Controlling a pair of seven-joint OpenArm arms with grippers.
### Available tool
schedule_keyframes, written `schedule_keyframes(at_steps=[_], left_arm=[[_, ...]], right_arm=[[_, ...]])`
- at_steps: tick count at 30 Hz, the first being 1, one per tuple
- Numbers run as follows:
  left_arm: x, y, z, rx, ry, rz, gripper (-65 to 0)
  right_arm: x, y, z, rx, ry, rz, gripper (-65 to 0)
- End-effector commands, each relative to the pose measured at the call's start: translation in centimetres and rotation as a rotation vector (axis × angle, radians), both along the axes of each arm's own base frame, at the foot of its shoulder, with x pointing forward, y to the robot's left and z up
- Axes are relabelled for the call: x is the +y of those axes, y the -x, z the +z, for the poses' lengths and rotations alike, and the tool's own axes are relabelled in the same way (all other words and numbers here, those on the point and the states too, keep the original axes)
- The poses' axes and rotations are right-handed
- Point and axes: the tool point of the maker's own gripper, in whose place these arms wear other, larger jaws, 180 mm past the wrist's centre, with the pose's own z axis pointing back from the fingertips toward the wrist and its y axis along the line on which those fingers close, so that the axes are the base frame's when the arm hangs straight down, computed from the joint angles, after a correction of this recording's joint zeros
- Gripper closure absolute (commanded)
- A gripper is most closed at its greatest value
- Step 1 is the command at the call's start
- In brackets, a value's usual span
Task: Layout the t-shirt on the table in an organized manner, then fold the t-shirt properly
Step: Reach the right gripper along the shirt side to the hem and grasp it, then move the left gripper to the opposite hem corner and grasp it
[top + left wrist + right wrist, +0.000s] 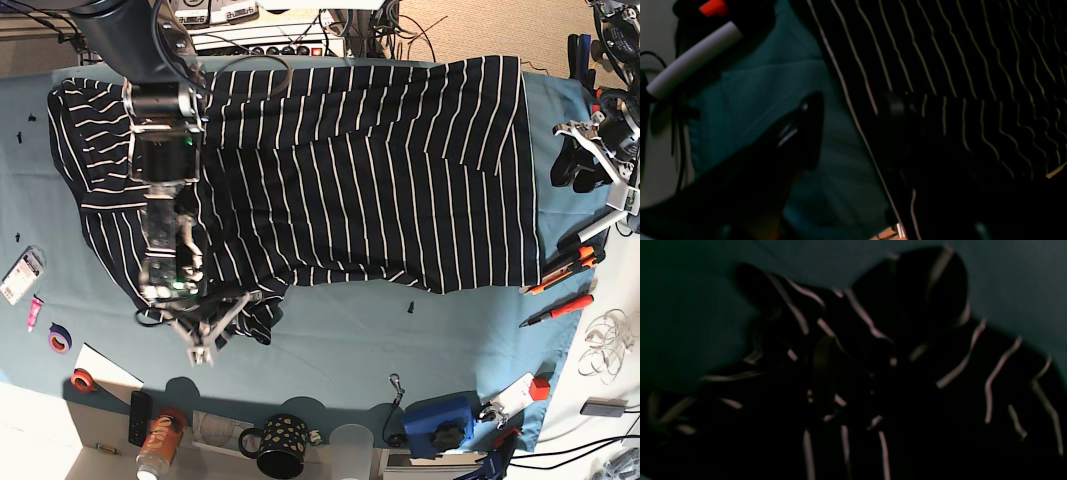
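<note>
You are spreading the t-shirt (pixel 350 170) across the far half of the table (pixel 330 340); its near-left corner is bunching under the right gripper (pixel 205 335). Those jaws are partly open. Draw that corner outward, low and slowly.

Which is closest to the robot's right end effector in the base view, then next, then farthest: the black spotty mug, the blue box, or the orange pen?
From the right end effector, at the shirt's lower corner:
1. Black spotty mug, just below it at the table's near edge.
2. Blue box, farther along that edge.
3. Orange pen, far across, beyond the shirt's other side.
</note>
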Motion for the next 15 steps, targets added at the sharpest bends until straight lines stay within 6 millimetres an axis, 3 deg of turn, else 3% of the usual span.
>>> schedule_keyframes(at_steps=[1,6,10,15], left_arm=[[0.2,-0.6,1.3,-0.046,-0.008,-0.008,-27.0],[0.3,-1.1,1.9,-0.088,-0.001,0.001,-27.0],[1.7,-3.1,3.4,-0.175,-0.088,0.033,-27.1],[3.5,-6.0,5.4,-0.234,-0.164,0.092,-29.2]], right_arm=[[-0.3,-1.6,2.2,-0.063,0.011,-0.008,-19.6],[-1.3,-1.5,2.1,-0.058,0.084,-0.01,-18.2],[-1.5,-1.5,2.1,-0.052,0.1,-0.01,-6.9],[-1.5,-1.5,2.1,-0.05,0.1,-0.01,-6.7]])
